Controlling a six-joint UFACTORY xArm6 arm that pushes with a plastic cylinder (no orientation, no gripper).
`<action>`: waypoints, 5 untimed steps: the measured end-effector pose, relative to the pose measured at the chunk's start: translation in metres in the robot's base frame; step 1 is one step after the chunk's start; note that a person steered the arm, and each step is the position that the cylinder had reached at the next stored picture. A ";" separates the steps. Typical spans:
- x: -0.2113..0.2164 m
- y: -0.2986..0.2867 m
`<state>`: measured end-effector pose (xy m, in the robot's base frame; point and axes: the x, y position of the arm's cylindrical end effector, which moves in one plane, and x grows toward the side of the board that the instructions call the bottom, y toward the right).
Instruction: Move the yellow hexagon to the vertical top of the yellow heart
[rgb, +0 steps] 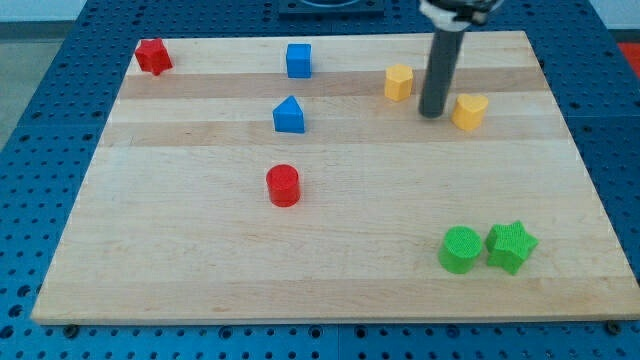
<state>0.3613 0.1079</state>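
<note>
The yellow hexagon (399, 82) sits on the wooden board (330, 270) near the view's top, right of centre. The yellow heart (469, 111) lies to its right and slightly lower. My tip (432, 114) stands between the two, just left of the heart and to the lower right of the hexagon, touching neither that I can see.
A red star (152, 56) is at the top left. A blue cube (298, 60) and a blue house-shaped block (289, 115) lie left of the hexagon. A red cylinder (283, 185) is mid-board. A green cylinder (460, 249) and green star (511, 246) sit at the bottom right.
</note>
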 end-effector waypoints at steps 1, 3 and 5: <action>-0.006 -0.046; -0.069 0.052; -0.033 0.005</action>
<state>0.3282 0.1131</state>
